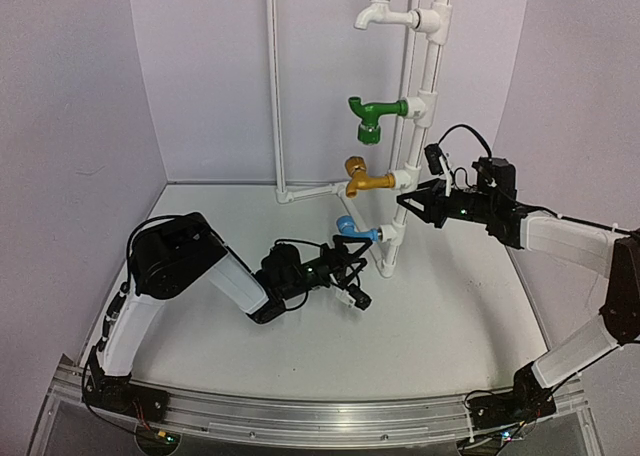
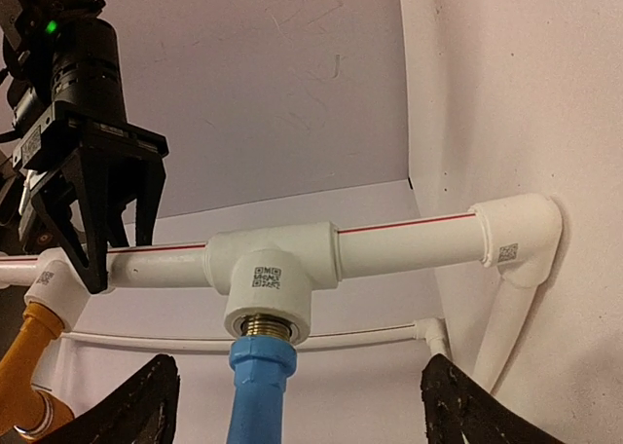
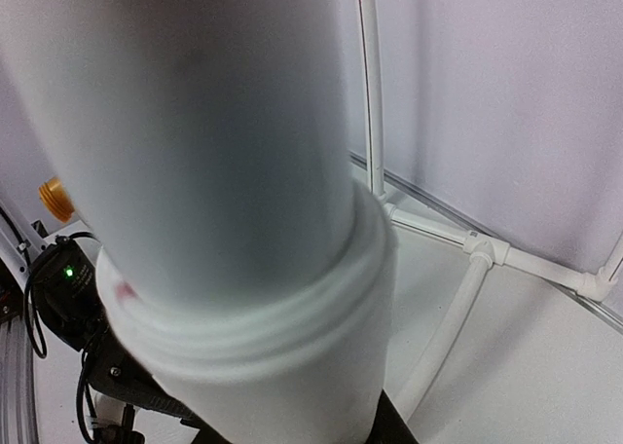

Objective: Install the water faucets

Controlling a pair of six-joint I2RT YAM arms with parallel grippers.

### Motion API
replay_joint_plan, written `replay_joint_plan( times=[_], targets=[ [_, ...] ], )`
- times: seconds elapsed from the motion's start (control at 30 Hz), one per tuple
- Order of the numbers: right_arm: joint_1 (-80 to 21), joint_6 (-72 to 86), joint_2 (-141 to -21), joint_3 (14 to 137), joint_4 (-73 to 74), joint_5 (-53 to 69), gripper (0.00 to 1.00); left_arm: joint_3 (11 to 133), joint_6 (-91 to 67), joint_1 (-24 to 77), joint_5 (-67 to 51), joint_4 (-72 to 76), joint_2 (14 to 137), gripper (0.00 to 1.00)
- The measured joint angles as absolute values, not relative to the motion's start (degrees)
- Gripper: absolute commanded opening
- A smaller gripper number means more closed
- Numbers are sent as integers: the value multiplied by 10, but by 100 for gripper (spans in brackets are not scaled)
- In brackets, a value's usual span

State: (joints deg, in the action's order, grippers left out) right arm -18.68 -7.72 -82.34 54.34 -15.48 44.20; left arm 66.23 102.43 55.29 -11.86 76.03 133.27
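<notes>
The small sky-blue water faucet (image 1: 352, 231) is threaded by its brass end into the lowest white tee (image 2: 273, 269) of the pipe rack. My left gripper (image 1: 345, 261) is open just in front of it. In the left wrist view the blue faucet (image 2: 258, 386) stands between the wide-apart fingertips (image 2: 127, 410), nearer the left one and touching neither. My right gripper (image 1: 412, 204) is shut on the rack's upright white pipe (image 3: 224, 171), which fills the right wrist view. Its dark fingers (image 3: 389, 429) show on both sides of the pipe.
Above the blue faucet on the same upright hang a gold faucet (image 1: 365, 179), a green one (image 1: 372, 114) and a white one (image 1: 385, 16). A thinner white pipe frame (image 1: 275, 96) stands behind, against the back wall. The rack's foot (image 1: 385, 266) rests on the table.
</notes>
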Motion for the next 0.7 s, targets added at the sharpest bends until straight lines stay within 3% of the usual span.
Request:
replay_joint_plan(
  times=[0.5,0.7],
  targets=[
    [-187,-81,-826,548,-149,444,0,529,992,604,-35,754,1277,100],
    [-187,-81,-826,548,-149,445,0,446,824,638,85,727,1151,99]
  ],
)
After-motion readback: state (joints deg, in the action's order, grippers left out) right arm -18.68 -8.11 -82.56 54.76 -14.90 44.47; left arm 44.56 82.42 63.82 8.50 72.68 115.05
